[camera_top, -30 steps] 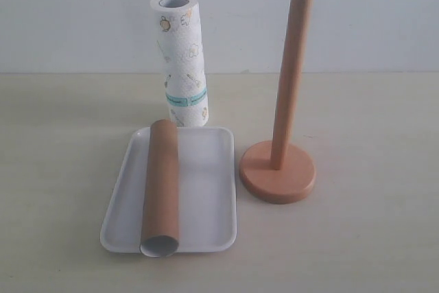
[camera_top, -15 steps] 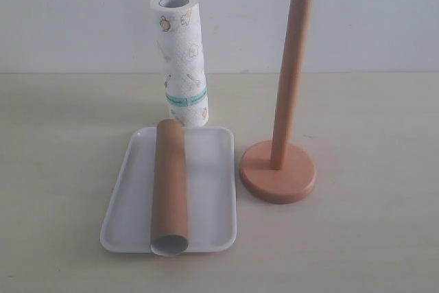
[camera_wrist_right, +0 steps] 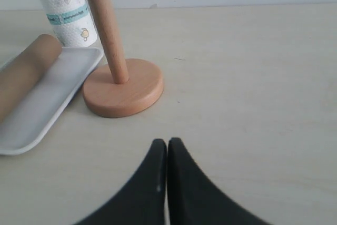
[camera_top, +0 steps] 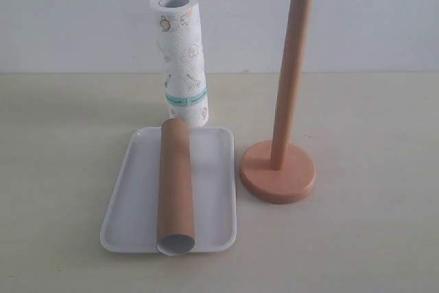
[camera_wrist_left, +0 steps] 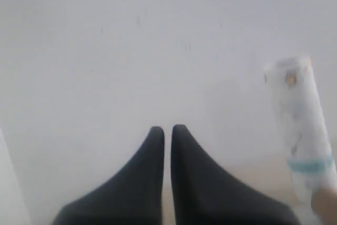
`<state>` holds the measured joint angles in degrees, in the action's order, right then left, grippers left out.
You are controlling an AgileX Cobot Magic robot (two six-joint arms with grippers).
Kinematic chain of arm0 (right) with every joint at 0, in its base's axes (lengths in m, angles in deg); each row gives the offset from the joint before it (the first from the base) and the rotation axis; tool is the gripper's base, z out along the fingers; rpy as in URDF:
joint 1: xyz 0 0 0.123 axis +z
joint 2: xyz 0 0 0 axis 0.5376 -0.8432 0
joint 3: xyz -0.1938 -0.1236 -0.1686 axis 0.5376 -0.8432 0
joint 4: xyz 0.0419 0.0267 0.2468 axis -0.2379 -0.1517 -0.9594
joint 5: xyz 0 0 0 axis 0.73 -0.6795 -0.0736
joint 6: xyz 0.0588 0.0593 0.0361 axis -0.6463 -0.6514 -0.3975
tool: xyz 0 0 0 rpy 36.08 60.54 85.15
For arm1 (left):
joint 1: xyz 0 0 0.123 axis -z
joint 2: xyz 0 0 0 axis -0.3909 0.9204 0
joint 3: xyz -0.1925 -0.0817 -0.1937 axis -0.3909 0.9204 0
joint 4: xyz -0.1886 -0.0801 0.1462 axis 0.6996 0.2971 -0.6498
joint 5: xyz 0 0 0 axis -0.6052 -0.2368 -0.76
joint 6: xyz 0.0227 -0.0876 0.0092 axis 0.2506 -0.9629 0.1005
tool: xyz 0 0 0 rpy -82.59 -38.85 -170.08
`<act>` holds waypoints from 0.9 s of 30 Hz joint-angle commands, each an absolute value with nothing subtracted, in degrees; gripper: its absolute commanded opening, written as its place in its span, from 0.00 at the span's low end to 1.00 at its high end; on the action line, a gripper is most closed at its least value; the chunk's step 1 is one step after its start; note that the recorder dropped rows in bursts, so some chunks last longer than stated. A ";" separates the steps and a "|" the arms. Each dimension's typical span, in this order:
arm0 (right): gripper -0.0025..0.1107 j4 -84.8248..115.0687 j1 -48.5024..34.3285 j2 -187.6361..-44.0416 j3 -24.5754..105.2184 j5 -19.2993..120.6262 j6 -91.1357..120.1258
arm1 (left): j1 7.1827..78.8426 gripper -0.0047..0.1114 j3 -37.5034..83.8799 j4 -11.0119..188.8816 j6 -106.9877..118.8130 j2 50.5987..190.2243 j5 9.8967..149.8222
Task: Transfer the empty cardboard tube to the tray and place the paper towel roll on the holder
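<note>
The brown cardboard tube [camera_top: 174, 183] [camera_wrist_right: 23, 75] lies lengthwise on the white tray [camera_top: 212, 193] [camera_wrist_right: 45, 101], its open near end over the tray's front rim. Behind the tray the paper towel roll [camera_top: 182, 60] [camera_wrist_left: 300, 130] [camera_wrist_right: 60, 3] stands upright. The wooden holder [camera_top: 282, 128] [camera_wrist_right: 122, 85] stands to the right of the tray, its post bare. Neither gripper shows in the exterior view. My left gripper [camera_wrist_left: 167, 129] is shut with nothing in it, pointing at the pale wall beside the roll. My right gripper [camera_wrist_right: 167, 142] is shut and empty, well above the table in front of the holder.
The light wooden tabletop [camera_top: 370, 238] runs back to a plain pale wall [camera_top: 82, 18].
The cardboard tube has rolled to the right across the tray, from its left part to about its middle. The roll and the holder stay where they were.
</note>
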<state>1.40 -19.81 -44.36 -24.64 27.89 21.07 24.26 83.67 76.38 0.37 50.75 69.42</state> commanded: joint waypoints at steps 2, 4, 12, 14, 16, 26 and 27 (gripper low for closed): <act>0.02 2.04 -20.03 -44.04 -24.58 27.82 21.25 | 24.23 0.08 83.88 76.55 -7.99 50.60 40.29; 0.02 2.04 -20.03 -44.04 -24.58 27.82 21.25 | 24.23 0.08 83.88 79.70 -12.56 50.60 30.21; 0.02 2.04 -20.03 -44.04 -24.58 27.82 21.25 | 24.23 0.08 64.75 89.74 -18.59 53.18 46.17; 0.02 2.04 -20.03 -44.04 -24.58 27.82 21.25 | 24.23 0.08 59.22 89.53 -20.60 56.51 52.04; 0.02 2.04 -20.03 -44.04 -24.58 27.82 21.25 | 24.23 0.08 53.51 88.93 -23.87 60.58 58.89; 0.02 2.04 -20.03 -44.04 -24.58 27.82 21.25 | 24.23 0.08 43.21 88.93 -27.25 77.89 71.29; 0.02 2.04 -20.03 -44.04 -24.58 27.82 21.25 | 24.23 0.08 43.21 88.93 -27.25 78.67 71.29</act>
